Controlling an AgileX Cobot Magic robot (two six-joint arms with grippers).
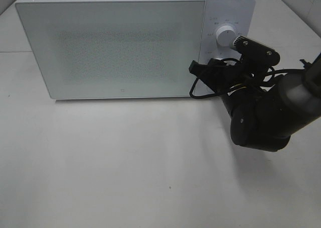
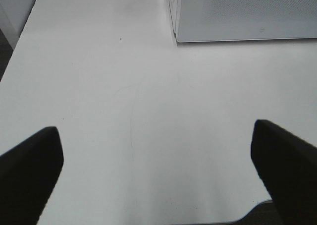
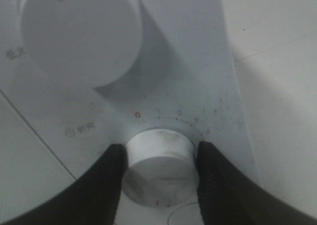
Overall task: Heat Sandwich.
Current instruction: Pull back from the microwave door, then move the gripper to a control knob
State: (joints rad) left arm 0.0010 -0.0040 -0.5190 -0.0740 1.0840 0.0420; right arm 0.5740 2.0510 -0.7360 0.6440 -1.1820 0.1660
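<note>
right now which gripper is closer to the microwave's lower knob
Right. The right gripper grips the lower knob from both sides; the left gripper hangs open over the table, apart from the microwave.

White gloss, white plastic, and my own matt black.
The microwave door (image 1: 110, 47) looks like glossy glass over a fine speckled mesh, and its control panel (image 3: 198, 86) is smooth white plastic. The larger dial (image 3: 79, 34) is clean, satiny white plastic. The smaller dial (image 3: 159, 165) is the same plastic, but scuffed and smudged grey. My right fingers (image 3: 99, 195) are dull black with ribbed inner edges, and my left fingers (image 2: 29, 170) are plain matt black. The table (image 1: 125, 178) is smooth, matt white.
</note>
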